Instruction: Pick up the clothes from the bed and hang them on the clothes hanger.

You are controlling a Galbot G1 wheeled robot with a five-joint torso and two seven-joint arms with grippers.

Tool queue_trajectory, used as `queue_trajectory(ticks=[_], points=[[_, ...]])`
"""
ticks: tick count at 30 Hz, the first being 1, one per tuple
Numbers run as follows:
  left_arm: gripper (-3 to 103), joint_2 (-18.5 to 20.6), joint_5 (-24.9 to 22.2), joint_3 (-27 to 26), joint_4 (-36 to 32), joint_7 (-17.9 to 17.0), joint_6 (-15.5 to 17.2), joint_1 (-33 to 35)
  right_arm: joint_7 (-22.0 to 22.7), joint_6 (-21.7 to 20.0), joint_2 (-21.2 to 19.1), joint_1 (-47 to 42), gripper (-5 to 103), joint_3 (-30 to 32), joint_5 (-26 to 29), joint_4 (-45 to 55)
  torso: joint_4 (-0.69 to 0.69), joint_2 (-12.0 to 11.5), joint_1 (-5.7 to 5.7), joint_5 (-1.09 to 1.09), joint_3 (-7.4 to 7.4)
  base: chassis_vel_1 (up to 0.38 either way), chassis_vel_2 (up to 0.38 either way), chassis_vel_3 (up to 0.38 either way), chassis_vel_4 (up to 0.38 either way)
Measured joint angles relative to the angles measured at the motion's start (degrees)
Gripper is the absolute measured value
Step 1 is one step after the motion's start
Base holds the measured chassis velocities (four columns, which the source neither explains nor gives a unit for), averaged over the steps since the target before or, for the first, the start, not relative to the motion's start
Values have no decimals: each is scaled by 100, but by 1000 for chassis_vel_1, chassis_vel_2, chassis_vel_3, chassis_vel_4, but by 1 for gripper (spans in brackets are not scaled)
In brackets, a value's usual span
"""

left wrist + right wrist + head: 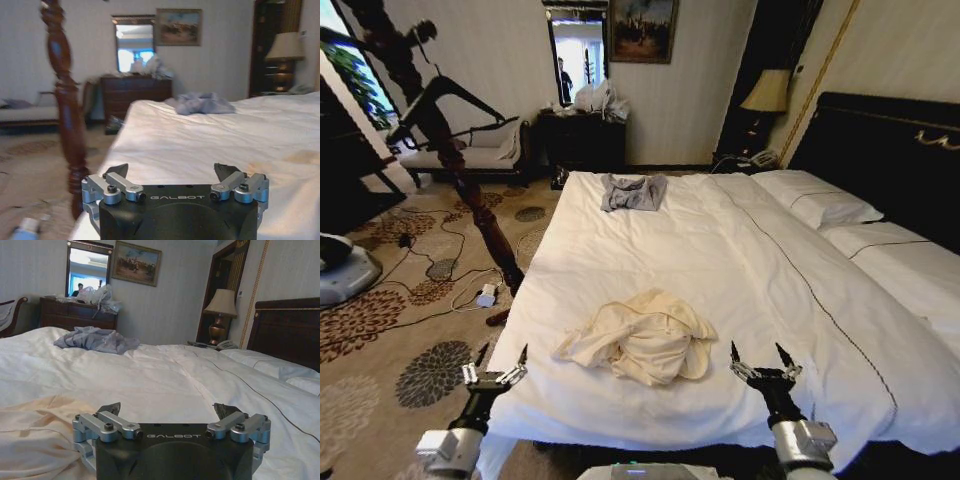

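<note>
The clothes (642, 338), a crumpled cream shirt, lie on the white bed (720, 260) near its foot end. In the right wrist view the cream fabric (35, 425) spreads just beside my right gripper (170, 412). My left gripper (495, 360) hovers open at the bed's near left corner, left of the shirt. On the shirt's other side my right gripper (760, 358) is open above the sheet. Neither holds anything. In the left wrist view the left gripper (172, 172) points along the mattress edge. The clothes hanger is on the wooden stand.
A small grey garment (632, 191) lies at the bed's far end. A tall dark wooden coat stand (470, 195) rises left of the bed, with cables (440, 270) on the patterned carpet. Dresser (582, 140), lamp (767, 95), black headboard (890, 150) and white pillows (815, 200) lie beyond.
</note>
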Motion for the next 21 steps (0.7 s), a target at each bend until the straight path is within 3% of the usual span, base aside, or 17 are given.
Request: queue_trajectory(ticks=[9,14,21], points=[[93,1000,-576,903,459,146,346,-1003,28,-14,226,-16,100,77,-89,-13,0,0,0,0,0,0,0,0,0],[92,1257,-798,1445,769,104,540,-1983,28,-13,380,-40,100,81,-168,-3,-3,-1,0,-1,1,0,0,0,0],[92,1352,-1036,2092,1002,19,791,-2681,31,-6,488,-15,100,113,-213,-5,-1,-1,0,0,1,0,0,0,0]])
